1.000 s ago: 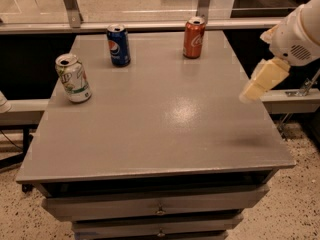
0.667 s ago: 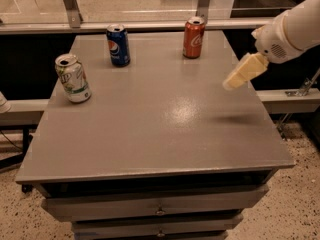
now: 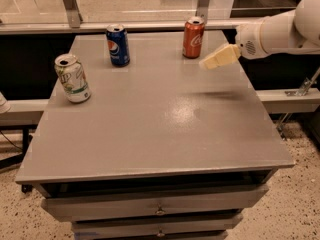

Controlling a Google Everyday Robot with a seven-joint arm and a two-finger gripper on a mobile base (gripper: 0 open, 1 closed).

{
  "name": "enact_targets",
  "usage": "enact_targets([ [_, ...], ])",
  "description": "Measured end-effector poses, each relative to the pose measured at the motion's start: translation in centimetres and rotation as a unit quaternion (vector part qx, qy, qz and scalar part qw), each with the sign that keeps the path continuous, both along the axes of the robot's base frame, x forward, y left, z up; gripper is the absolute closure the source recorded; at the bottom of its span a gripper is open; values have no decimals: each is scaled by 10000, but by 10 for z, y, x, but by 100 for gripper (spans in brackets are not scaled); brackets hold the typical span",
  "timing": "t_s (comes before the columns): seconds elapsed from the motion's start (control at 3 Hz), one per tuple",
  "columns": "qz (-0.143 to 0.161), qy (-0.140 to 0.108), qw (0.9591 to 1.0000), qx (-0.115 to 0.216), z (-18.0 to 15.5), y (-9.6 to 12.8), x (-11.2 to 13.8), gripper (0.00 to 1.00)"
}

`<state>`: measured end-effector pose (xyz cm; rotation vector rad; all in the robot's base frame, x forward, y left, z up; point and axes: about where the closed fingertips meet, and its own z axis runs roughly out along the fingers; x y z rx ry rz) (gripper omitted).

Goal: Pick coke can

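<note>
The red coke can (image 3: 193, 37) stands upright near the far right edge of the grey table (image 3: 150, 119). My gripper (image 3: 212, 60) reaches in from the right on a white arm, hanging above the table just to the right of the can and a little nearer to me. It holds nothing that I can see and is apart from the can.
A blue Pepsi can (image 3: 118, 45) stands at the far middle. A white-and-green can (image 3: 73, 78) stands at the left. The table has drawers at its front (image 3: 159, 211). A rail and glass panel run behind the table. The floor drops away on the right.
My gripper has moved left and up toward the far side of the table, closing in on the coke can. The cans have not moved.
</note>
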<state>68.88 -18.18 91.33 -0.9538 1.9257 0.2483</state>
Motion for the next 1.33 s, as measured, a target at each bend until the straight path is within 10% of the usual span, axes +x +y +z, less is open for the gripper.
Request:
enact_targets([
  [0.67,11,-441,9863,1591,-12,33,64,0],
  [1.33,379,-627,9777,1966,-31,61,105,0],
])
